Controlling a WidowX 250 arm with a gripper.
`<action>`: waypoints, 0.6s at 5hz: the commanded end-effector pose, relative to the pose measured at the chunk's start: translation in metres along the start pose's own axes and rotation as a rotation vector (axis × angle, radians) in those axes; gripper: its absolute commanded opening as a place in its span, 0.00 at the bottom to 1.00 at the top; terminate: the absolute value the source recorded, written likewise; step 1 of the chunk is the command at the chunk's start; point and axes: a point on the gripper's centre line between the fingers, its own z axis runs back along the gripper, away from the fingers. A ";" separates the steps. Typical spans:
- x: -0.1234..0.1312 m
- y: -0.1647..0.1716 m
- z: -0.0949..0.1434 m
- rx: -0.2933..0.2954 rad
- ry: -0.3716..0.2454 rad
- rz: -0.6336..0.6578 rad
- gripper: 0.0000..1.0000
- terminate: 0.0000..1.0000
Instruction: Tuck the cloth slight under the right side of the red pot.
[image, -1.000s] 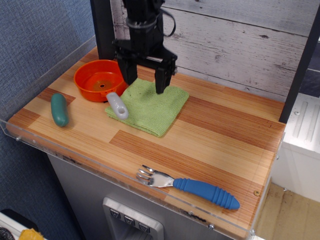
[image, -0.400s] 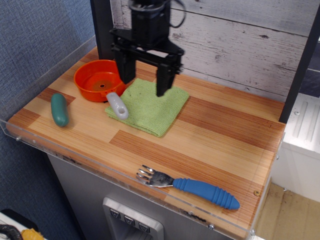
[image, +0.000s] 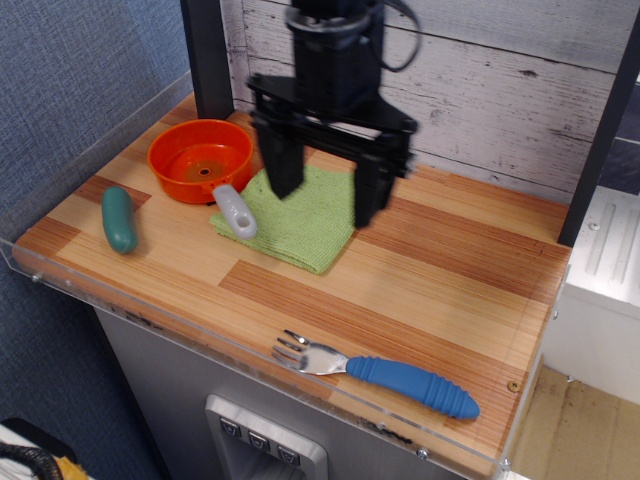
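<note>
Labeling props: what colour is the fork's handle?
Blue, ribbed; the fork handle shows clearly in the observation.image view, near the front edge.

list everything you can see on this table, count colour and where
red pot: 1, orange-red with a light-grey handle, back left of the table
cloth: 1, light green, right of the pot, its left edge under the pot's handle
teal oblong object: 1, teal, left side, in front of the pot
fork: 1, silver head with blue handle, front edge
table: 1, striped wood, clear guard round the edges
pincer: 1, black, open, raised over the cloth's right part
</note>
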 end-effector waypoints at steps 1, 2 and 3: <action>-0.045 -0.041 0.032 -0.040 -0.094 -0.081 1.00 0.00; -0.045 -0.041 0.032 -0.040 -0.094 -0.081 1.00 0.00; -0.045 -0.041 0.032 -0.040 -0.094 -0.081 1.00 1.00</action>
